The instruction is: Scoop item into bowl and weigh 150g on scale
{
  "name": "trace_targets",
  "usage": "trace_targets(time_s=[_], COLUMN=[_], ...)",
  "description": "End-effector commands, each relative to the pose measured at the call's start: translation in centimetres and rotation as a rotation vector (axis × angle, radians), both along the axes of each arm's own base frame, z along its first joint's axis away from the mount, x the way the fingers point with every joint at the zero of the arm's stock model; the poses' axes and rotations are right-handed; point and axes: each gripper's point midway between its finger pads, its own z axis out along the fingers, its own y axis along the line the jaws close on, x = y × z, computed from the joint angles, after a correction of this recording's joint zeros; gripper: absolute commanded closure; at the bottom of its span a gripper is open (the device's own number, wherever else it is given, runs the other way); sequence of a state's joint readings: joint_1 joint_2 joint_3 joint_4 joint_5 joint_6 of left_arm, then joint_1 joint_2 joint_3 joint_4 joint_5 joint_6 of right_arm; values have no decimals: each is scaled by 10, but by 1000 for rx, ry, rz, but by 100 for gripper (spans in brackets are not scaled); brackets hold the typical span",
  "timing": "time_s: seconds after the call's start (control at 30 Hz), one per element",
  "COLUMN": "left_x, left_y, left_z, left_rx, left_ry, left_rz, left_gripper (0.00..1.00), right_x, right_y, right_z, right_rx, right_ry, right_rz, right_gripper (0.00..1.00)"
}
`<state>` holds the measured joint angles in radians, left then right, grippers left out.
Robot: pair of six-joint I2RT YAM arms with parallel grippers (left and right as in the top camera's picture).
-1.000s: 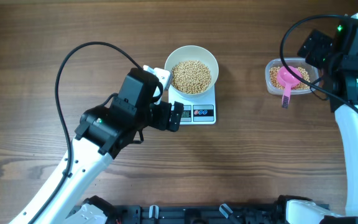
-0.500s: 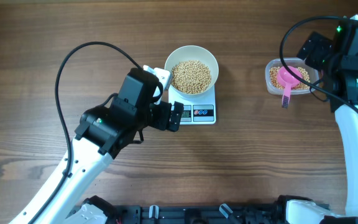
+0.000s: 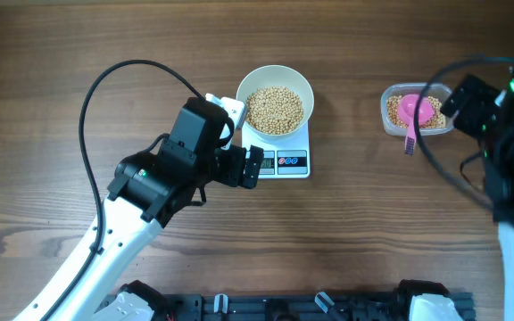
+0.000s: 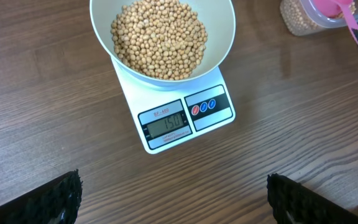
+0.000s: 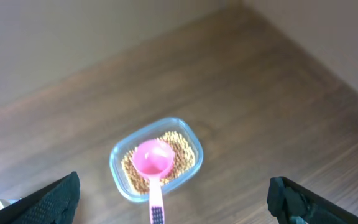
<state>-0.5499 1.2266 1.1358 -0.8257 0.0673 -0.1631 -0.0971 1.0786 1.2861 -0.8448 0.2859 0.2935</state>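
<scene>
Left wrist view, round white bowl (image 4: 224, 46) of tan beans (image 4: 159, 37), rim cropped at top, hiding flat white scale (image 4: 132, 99) rear, left gripper's two fingers spread apart, fingertips only visible.

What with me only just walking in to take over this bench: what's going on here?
Beans are being weighed out. The white bowl of beans sits on the scale, whose display reads 150. The pink scoop lies in the clear tub of beans off to the right. The left arm's fingers hover open near the scale, the right arm's fingers open above the tub; neither holds anything.
</scene>
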Motion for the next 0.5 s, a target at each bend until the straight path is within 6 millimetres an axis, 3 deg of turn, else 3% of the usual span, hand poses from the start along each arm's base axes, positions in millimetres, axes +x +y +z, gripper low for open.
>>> trace_targets(time_s=[0.0,0.33,0.47], left_x=[0,0,0], left_y=[1,1,1], left_z=[-1,-1,-1], left_rx=[4,5,5], left_ry=[-1,-1,-1], left_rz=[11,11,11], left_gripper=[0,0,0], right_x=[-18,-51,-64], right_y=[-2,25,29], right_z=[1,-31,-36], right_rx=[-39,-13,-19], right_ry=[-76,-382,-480], right_rz=[-6,122,139], right_gripper=[0,0,0])
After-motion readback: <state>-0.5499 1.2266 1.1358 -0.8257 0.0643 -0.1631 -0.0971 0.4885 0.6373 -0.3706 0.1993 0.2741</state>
